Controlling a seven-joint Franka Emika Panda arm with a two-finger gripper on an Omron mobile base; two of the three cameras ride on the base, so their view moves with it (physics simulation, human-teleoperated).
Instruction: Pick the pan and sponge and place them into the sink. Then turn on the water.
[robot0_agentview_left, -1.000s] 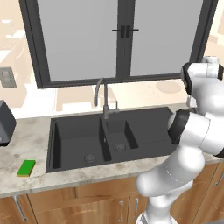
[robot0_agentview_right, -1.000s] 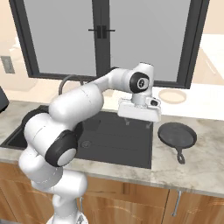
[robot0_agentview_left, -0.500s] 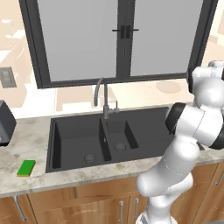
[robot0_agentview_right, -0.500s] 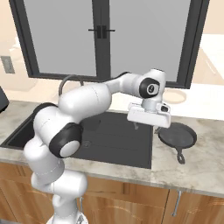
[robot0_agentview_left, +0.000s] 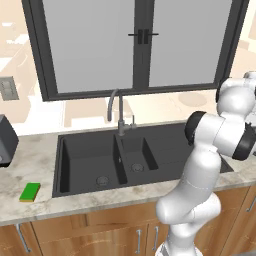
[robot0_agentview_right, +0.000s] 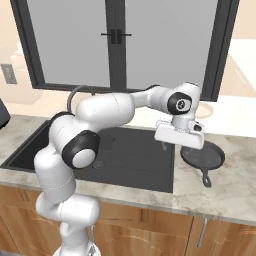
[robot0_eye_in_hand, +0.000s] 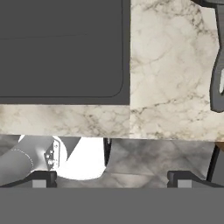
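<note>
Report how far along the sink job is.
Nothing looks done yet. The pan sits on the counter right of the sink, and the sponge lies on the counter to its left. The open gripper hovers by the pan, holding nothing. Left: move both in, then start the faucet, which is dry.

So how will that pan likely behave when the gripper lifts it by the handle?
The pan looks rigid and probably heavy for its size. Its long handle sits off-centre, so it may tilt bowl-down. Flat on the counter, it should slide rather than roll.
</note>
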